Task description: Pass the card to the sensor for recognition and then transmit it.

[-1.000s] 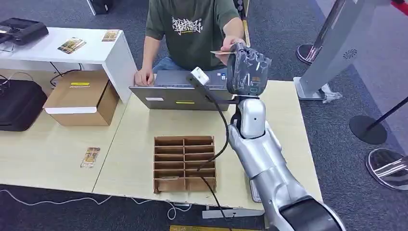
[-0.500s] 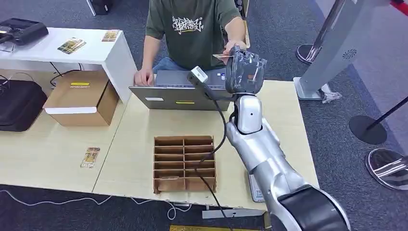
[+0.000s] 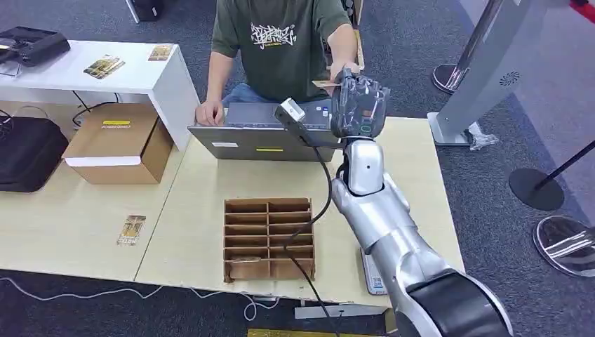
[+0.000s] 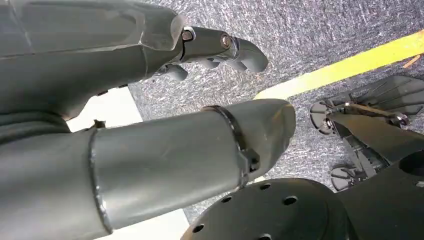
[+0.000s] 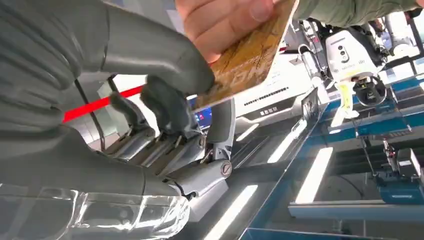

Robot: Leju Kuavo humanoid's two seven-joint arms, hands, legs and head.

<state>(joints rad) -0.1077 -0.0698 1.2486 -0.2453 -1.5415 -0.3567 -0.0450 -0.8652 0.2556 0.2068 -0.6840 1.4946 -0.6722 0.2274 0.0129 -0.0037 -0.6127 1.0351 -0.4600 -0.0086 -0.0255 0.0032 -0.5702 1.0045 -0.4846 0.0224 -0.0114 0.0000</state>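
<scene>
My right hand point(image 3: 359, 104) is raised above the far edge of the table, just in front of the seated person. It pinches a gold card point(image 3: 323, 83) between the thumb and a finger. The right wrist view shows that pinch on the card point(image 5: 250, 60) by my right hand point(image 5: 165, 95). The person's hand point(image 5: 225, 20) grips the card's other end at the same time. The white camera head point(image 3: 289, 111) sits on my right wrist's black bracket just left of and below the card. My left hand point(image 4: 220, 45) hangs over the grey carpet with its fingers apart, holding nothing.
A grey laptop point(image 3: 259, 133) lies open between the person and my right wrist camera. A cardboard divider tray point(image 3: 269, 237) sits mid-table, with the camera's black cable point(image 3: 324, 196) running past it. Another card point(image 3: 131, 229) lies at the left. A cardboard box point(image 3: 119, 144) and a black bag point(image 3: 24, 151) stand farther left.
My right hand has sunk a little and drifted slightly left with the card. The person's hand has stayed on the card throughout.
</scene>
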